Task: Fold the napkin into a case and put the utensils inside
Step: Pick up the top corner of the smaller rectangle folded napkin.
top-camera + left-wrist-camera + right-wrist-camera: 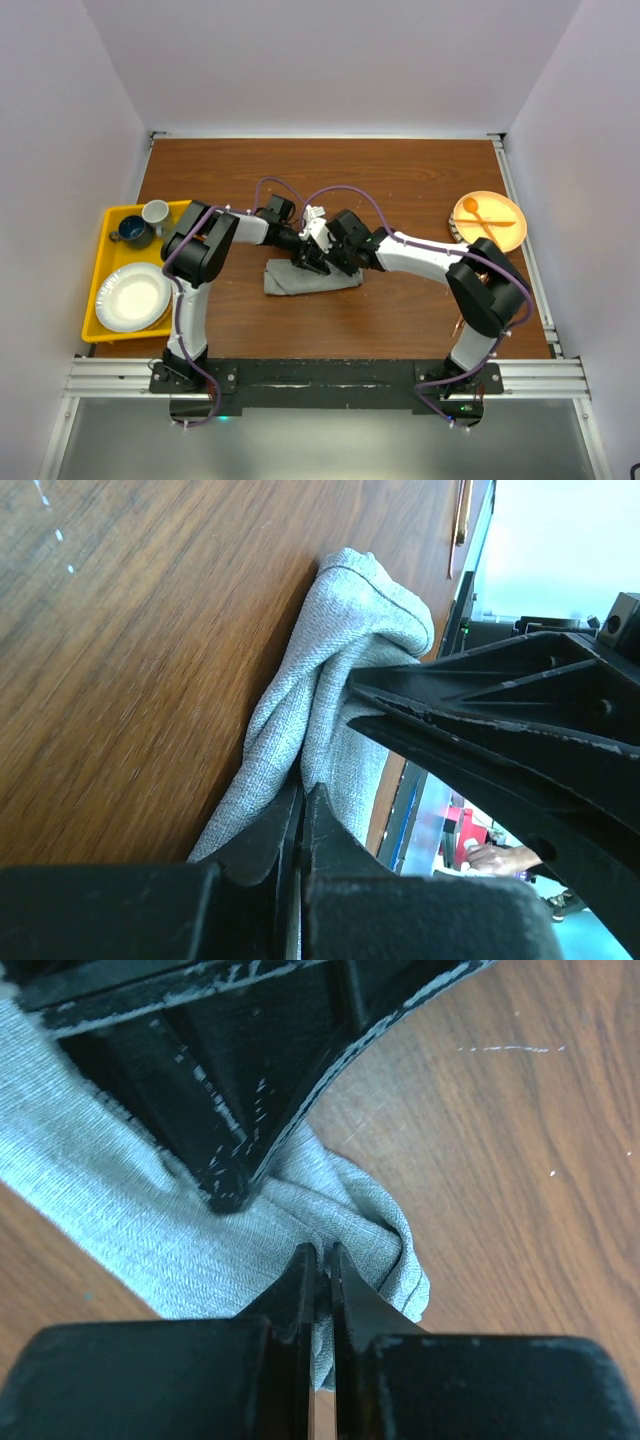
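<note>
Fingers point(296, 1295) pressed together on both arms, left gripper point(302, 805) and right gripper point(322, 1265) just beside each other, pinching the bunched napkin point(310, 281) mid-table point(400, 170), nearer the near edge. Best drawn apart low and evenly, keeping layers aligned for a narrow fold.

A brown wooden table point(400, 180) carries a yellow tray point(105, 258) at its left edge, holding a white plate point(132, 297), a dark blue cup point(130, 231) and a pale mug point(155, 213) (all upright). Well apart, at the right edge, sits an orange plate point(507, 236) with orange cutlery point(480, 214) on it.
</note>
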Tool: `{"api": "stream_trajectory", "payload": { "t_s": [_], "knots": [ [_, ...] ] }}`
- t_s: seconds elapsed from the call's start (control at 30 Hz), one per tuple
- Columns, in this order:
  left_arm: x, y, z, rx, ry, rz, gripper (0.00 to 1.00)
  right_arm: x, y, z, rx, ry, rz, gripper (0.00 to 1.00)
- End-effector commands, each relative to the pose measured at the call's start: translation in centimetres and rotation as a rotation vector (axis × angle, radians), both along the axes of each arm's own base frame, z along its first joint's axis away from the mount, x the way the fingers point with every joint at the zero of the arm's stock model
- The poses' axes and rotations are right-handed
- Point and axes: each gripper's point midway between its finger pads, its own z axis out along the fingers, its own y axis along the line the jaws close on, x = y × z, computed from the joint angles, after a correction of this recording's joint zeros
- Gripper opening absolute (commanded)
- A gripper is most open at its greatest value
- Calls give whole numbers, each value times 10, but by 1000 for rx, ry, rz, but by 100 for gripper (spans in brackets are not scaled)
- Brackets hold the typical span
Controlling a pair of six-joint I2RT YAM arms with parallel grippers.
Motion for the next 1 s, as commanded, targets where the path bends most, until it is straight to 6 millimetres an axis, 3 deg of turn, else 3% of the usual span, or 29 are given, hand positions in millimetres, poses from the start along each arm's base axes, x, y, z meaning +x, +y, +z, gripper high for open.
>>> {"api": "stream_trajectory", "payload": {
  "t_s": [0.0,0.07,0.17,0.27,0.73,0.97],
  "knots": [
    [-6,25,-59,206,18,54,6,20,-10,-1,-53,-85,-62,0],
    [-5,23,-55,186,11,51,19,23,-14,-5,-73,-93,-86,0],
    [-2,22,-44,152,-10,59,29,22,-20,-10,-96,-98,-104,0],
    [7,23,-31,115,-37,95,34,20,-27,-15,-116,-102,-116,0],
    [30,24,19,1,-153,162,36,15,-34,-21,-117,-116,-120,0],
    [34,40,18,55,-174,177,34,16,-35,-20,-111,-121,-126,0]
  ]
}}
